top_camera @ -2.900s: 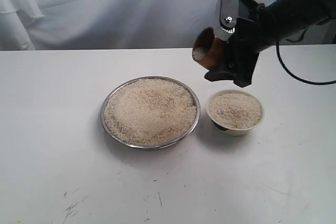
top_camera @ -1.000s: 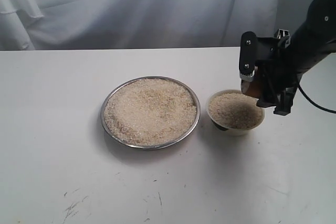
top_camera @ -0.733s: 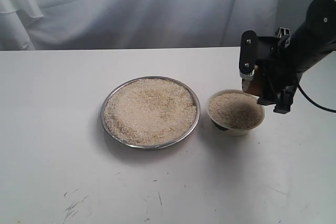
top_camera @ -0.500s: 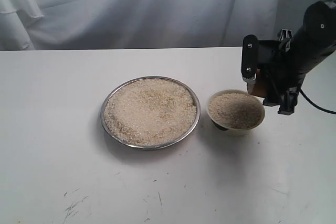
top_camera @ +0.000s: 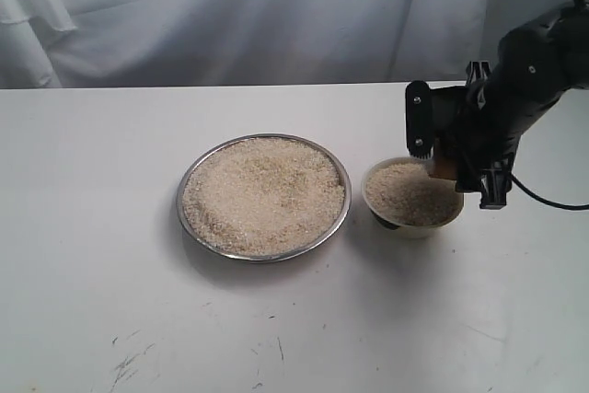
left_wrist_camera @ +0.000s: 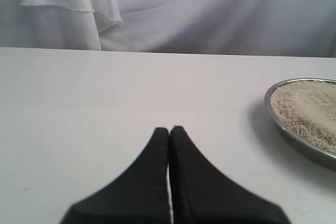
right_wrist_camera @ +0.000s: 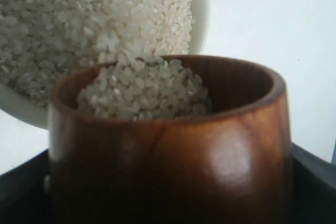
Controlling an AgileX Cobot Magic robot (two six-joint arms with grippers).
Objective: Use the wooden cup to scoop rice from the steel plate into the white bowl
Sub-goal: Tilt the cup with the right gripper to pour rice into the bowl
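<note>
Item: wooden cup (right_wrist_camera: 168,150), holding rice (right_wrist_camera: 142,93), was pinched in right tool (top_camera: 453,161) at the rim of the white bowl (top_camera: 416,225). Left tool (left_wrist_camera: 169,132) was pressed together. Risk: bowl looked nearly full; fast pouring could scatter grains onto worktop (top_camera: 92,273).

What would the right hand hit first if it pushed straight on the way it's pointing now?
Most likely the rice heaped in the white bowl: the right hand aims the wooden cup it holds into that heap. Depth is unclear.
</note>
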